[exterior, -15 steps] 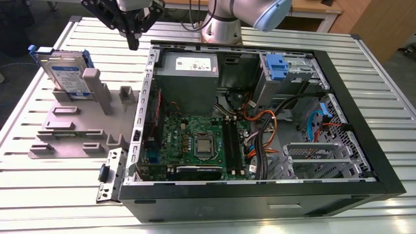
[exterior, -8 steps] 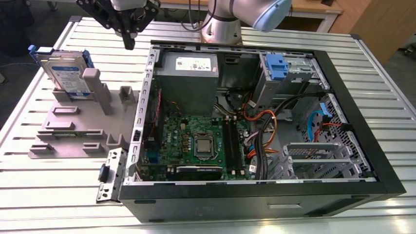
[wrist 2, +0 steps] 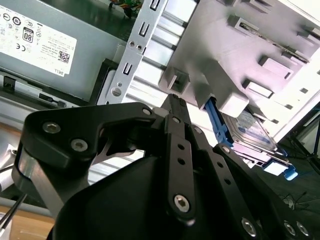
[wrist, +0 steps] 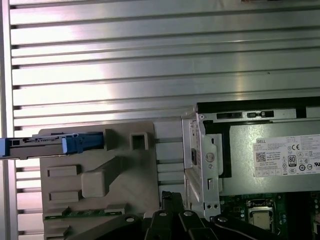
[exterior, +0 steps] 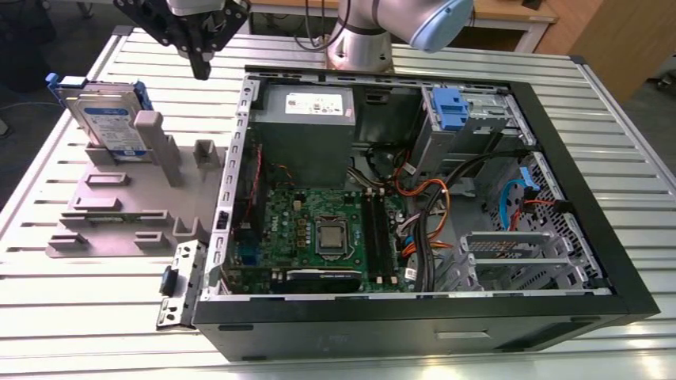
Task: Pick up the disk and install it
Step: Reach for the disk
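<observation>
Disk (exterior: 111, 119) stands on edge in the grey stand (exterior: 106, 202) on the table (exterior: 602, 103), just outside the open computer case (exterior: 623, 261), off its wall toward the exterior view's left. Your claw (exterior: 201, 70) hangs in the air near the case's far corner on that same side, apart from the disk, its fingers pressed together on nothing.

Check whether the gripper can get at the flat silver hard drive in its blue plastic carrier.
Probably yes: the gripper hangs higher, to the exterior view's right of the disk, whose top edge stands clear of the grey plastic holder; nothing lies between them.
</observation>
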Motion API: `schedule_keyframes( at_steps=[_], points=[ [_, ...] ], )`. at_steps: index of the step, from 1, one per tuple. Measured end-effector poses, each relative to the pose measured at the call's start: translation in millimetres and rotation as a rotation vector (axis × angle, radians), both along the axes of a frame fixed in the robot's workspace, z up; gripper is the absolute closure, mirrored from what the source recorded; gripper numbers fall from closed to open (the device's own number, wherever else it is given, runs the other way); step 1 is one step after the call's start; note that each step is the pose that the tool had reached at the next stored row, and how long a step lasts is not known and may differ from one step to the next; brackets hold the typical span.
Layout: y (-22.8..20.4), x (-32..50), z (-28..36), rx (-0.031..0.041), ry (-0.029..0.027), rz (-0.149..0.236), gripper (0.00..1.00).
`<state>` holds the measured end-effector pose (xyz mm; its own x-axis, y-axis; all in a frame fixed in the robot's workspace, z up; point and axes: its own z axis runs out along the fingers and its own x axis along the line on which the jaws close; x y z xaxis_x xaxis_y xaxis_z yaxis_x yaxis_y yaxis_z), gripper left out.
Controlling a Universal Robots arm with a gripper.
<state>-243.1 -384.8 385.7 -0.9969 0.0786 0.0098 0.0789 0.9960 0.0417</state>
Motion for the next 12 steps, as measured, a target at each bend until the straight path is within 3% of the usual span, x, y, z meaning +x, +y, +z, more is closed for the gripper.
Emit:
schedule_keyframes(
  at_steps=[12],
  points=[
    [0.0, -6.0, 0.0, 0.0, 0.0, 0.0, 0.89]
  ],
)
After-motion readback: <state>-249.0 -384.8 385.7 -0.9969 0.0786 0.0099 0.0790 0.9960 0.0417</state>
